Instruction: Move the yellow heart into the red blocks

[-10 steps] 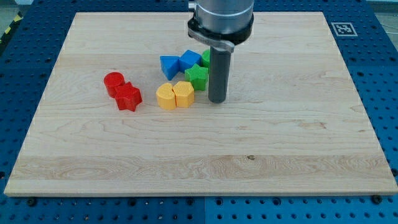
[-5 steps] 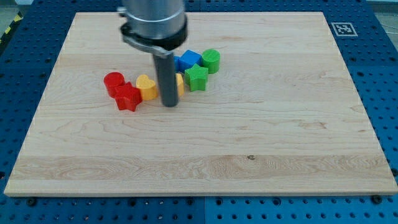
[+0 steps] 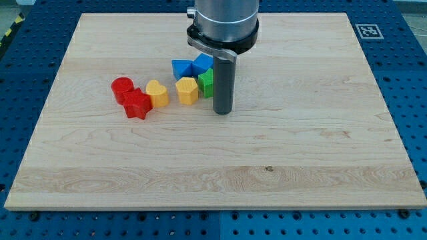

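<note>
The yellow heart (image 3: 157, 93) lies on the wooden board (image 3: 300, 153), touching the red star-shaped block (image 3: 138, 105). A red cylinder (image 3: 122, 89) sits just left of and above the red star. My tip (image 3: 222, 111) is to the right of the yellow heart, just right of and below a second yellow block (image 3: 187, 90), with a small gap to it. The rod hides part of the green block (image 3: 206, 83).
Two blue blocks (image 3: 181, 69) (image 3: 203, 64) sit above the second yellow block. A green block lies beside them, partly behind the rod. A fiducial marker (image 3: 370, 30) is at the board's top right corner.
The yellow heart was pushed left, away from the other yellow block, until it met the red star. My tip swept left behind it, then came back right to the green block.
</note>
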Robot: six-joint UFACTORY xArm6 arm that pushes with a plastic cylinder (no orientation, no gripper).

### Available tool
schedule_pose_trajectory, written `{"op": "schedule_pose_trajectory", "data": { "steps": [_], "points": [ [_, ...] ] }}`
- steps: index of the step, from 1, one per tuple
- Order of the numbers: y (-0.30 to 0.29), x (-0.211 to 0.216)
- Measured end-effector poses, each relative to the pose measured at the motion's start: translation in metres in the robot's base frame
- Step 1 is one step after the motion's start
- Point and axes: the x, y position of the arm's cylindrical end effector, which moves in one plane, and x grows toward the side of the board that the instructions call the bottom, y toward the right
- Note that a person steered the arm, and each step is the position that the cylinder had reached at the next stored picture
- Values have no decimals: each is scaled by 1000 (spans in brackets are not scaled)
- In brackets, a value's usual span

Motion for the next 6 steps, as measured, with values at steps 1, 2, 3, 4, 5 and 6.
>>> {"op": "schedule_pose_trajectory", "data": {
  "steps": [1, 2, 3, 4, 5, 6],
  "points": [
    [-17, -2],
    [-17, -8],
    [-32, -3],
    [-44, -8],
    [-39, -18],
    [-17, -18]
  ]
}}
